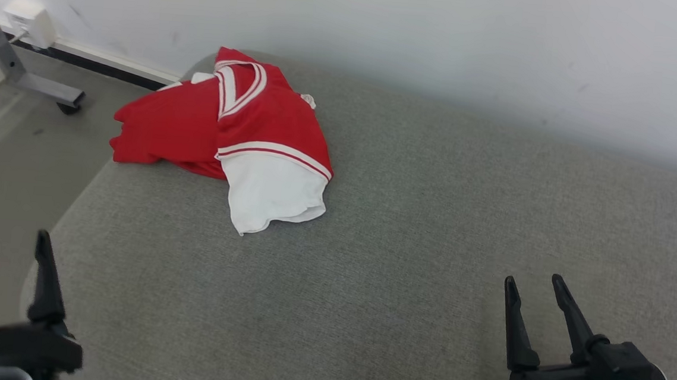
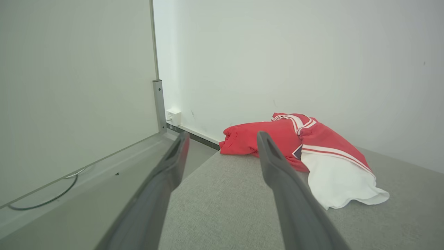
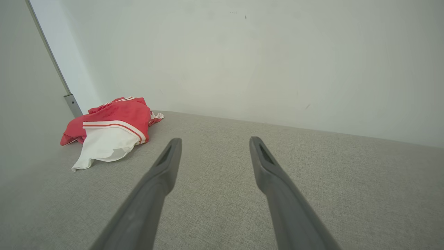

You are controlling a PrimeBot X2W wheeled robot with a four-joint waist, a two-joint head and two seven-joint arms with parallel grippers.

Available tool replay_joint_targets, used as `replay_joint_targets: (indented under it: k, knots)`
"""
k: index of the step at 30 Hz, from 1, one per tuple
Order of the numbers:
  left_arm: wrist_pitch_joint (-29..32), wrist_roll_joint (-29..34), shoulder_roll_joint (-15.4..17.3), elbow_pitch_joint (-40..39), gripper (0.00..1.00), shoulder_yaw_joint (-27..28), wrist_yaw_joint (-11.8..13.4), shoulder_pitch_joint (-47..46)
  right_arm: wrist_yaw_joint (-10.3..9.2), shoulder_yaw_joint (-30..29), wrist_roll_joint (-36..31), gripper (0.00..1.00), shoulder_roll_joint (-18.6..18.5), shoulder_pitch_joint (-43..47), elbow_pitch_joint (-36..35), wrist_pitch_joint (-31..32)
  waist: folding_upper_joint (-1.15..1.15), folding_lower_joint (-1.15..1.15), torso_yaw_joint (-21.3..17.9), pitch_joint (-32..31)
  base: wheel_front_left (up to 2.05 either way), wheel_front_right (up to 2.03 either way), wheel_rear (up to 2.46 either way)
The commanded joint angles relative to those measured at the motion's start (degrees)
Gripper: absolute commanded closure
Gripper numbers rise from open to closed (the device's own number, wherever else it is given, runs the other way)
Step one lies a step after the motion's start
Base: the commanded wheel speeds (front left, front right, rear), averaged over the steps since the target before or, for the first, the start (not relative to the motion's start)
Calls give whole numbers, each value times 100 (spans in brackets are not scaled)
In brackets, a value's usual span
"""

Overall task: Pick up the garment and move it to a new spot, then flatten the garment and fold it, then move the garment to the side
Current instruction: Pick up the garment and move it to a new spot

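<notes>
Step one, the pick-up, not yet begun. The garment (image 1: 229, 129) lies crumpled at the far left corner of the grey padded surface (image 1: 405, 260), close to the wall (image 1: 444, 36), its red side hanging a bit over the left edge. Red top with white stripes, with a white part (image 1: 272, 194) spilling toward me.

My left gripper (image 1: 16, 239) is open and holds nothing, low at the near left edge, well apart from the cloth. My right gripper (image 1: 533, 279) is also spread and empty, near right, even farther from it. In the left wrist view the garment (image 2: 312, 146) sits ahead, just right of my fingers' line.

Next move, I judge: reach forward with the left arm, come down on a raised fold of the red part, and pinch enough layers to lift it. The cloth is limp and bunched, so a shallow pinch may slip. The open middle of the surface looks like the new spot.
</notes>
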Motion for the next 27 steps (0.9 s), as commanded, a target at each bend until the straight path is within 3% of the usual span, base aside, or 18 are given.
replay_joint_targets:
  k: [1,18,27]
  knots:
    - [6,-81,110,-17,0,74,-52,-286,-12,-25,-66,0,-17,-101,-59,19,0,0,-469,492,0,0,0]
    - [293,-580,1158,429,0,448,-272,-2561,-12,-394,-393,0,-13,-614,-609,42,0,0,-1816,1928,0,0,0]
    - [523,-661,1568,1143,0,402,-352,-3277,-12,-482,-479,0,-13,-687,-808,33,0,0,-2163,2271,0,0,0]
